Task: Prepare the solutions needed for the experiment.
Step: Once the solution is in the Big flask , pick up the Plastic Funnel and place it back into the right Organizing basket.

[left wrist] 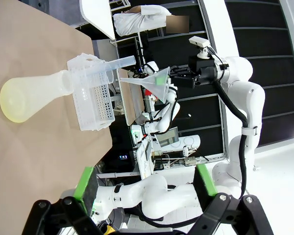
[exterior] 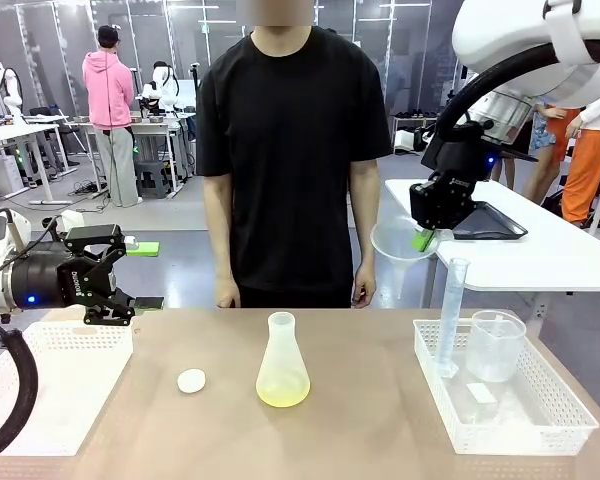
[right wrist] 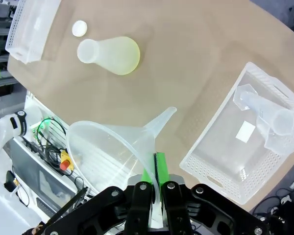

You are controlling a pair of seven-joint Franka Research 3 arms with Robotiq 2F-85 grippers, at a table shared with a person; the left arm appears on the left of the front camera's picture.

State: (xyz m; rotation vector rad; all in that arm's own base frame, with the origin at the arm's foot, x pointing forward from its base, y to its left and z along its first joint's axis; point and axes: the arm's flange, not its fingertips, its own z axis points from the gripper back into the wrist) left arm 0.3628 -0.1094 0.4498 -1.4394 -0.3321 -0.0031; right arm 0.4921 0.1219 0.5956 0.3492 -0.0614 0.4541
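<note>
The solutions are a little pale yellow-green liquid in the wide base of a frosted conical flask standing at the table's middle; the flask lies to the left of the right wrist camera. High above the table's right side, my right gripper is shut on the rim of a clear plastic funnel, whose spout points down toward the table. My left gripper hovers open over the left basket, holding nothing. In the left wrist view the flask and funnel lie beyond my open fingers.
A small white round stopper lies left of the flask. A white basket at the right holds a graduated cylinder and a beaker. Another white basket sits at the left. A person stands across the table, arms down.
</note>
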